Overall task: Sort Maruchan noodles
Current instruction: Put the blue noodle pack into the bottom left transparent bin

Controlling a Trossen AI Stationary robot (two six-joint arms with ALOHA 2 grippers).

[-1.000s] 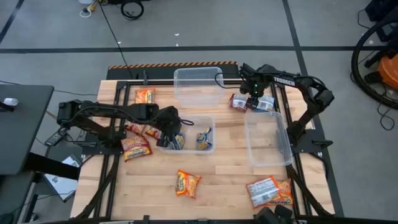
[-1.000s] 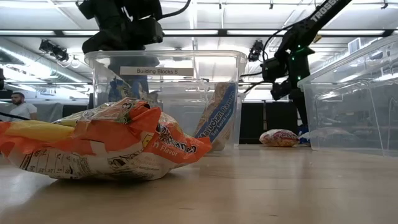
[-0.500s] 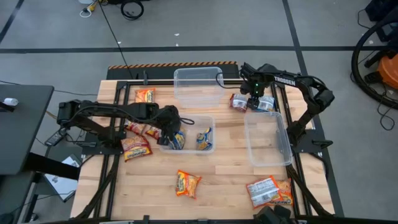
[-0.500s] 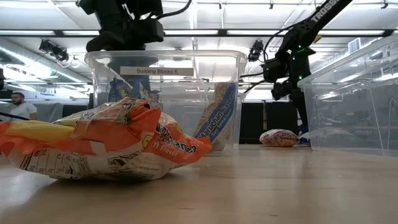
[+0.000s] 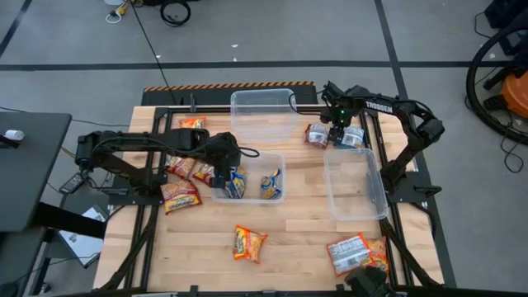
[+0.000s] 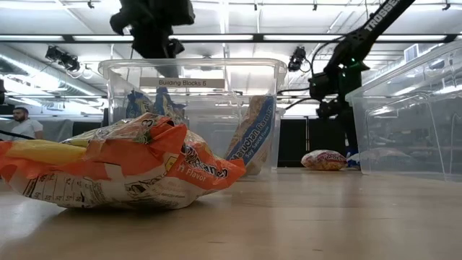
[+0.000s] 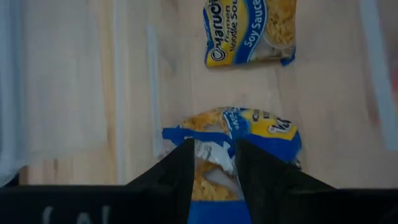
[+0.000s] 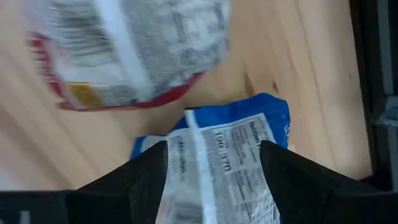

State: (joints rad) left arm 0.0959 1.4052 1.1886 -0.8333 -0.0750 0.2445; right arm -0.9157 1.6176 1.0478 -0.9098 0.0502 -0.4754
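your wooden table [image 5: 297, 231], concrete floor around it
tub label [image 6: 183, 82] reads "building blocks"; left gripper [image 7: 211, 163] jaws parted over a blue packet [image 7: 249, 134], right gripper [image 8: 211, 163] jaws spread.

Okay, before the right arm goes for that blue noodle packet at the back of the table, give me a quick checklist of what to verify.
1. Right gripper open: ok, its fingers stand wide apart.
2. Blue packet lined up between those fingers: ok in the right wrist view.
3. Red-white packet clear of the grab: cannot tell; it lies right beside the blue one.
4. Gripper down at packet height: ok; it is low over the table, close to the packet.
5. Left gripper out of the way: ok; it is open, above the middle tub.
6. Middle tub holds only blue packets: ok, two show.
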